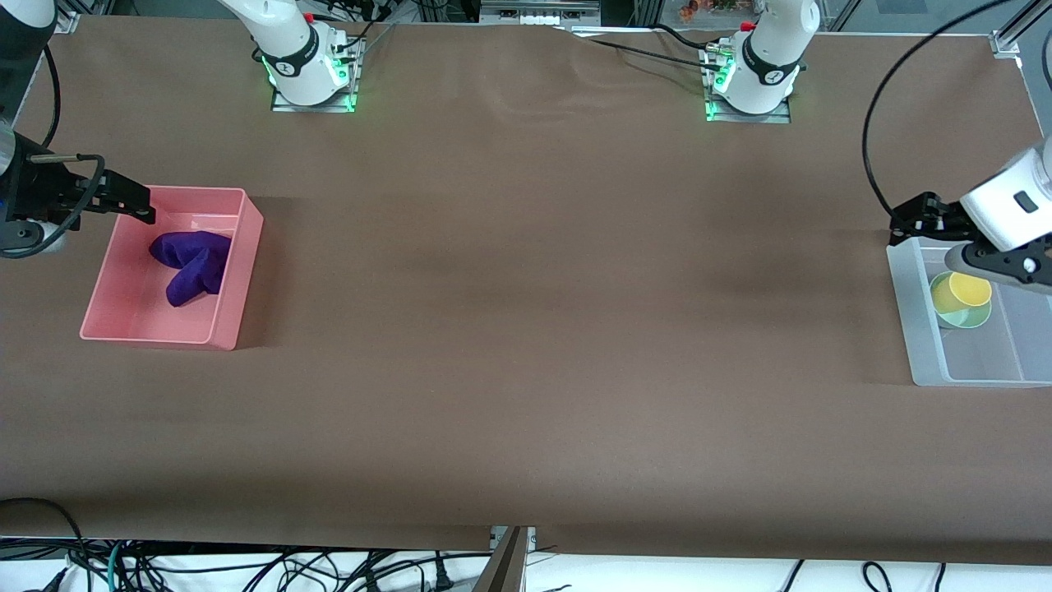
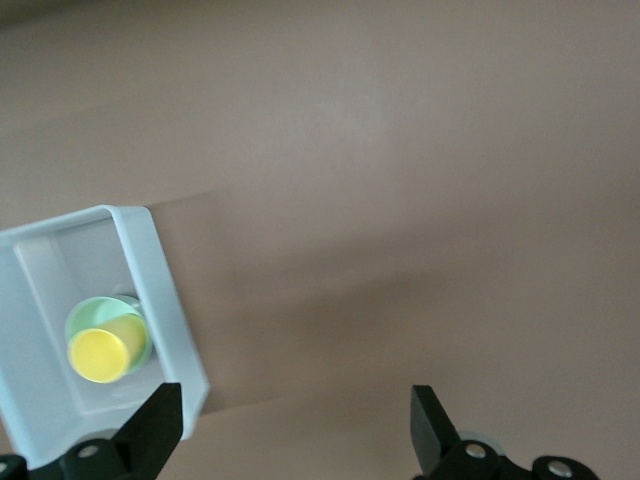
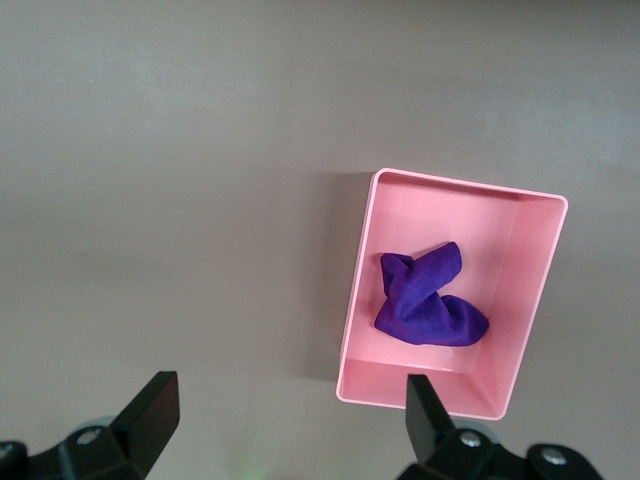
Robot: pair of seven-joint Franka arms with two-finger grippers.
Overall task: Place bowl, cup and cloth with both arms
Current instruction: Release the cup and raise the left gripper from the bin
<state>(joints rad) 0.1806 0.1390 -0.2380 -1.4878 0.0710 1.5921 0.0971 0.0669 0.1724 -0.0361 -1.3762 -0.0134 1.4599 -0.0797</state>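
Brown worktop [image 1: 526,329]: crumpled deep purple fuzzy cloth [image 1: 191,263] in pink plastic bin [image 1: 238,271]; yellow plastic cup [image 1: 970,289] nested in mint-green bowl [image 1: 962,316] inside clear bin [image 1: 912,329]; left tool [image 2: 295,440] and right tool [image 3: 290,425] spread, empty; placement apparently complete.

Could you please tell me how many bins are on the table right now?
2. The pink bin sits toward the right arm's end of the table and holds the purple cloth. The clear bin sits toward the left arm's end and holds the yellow cup in the green bowl.
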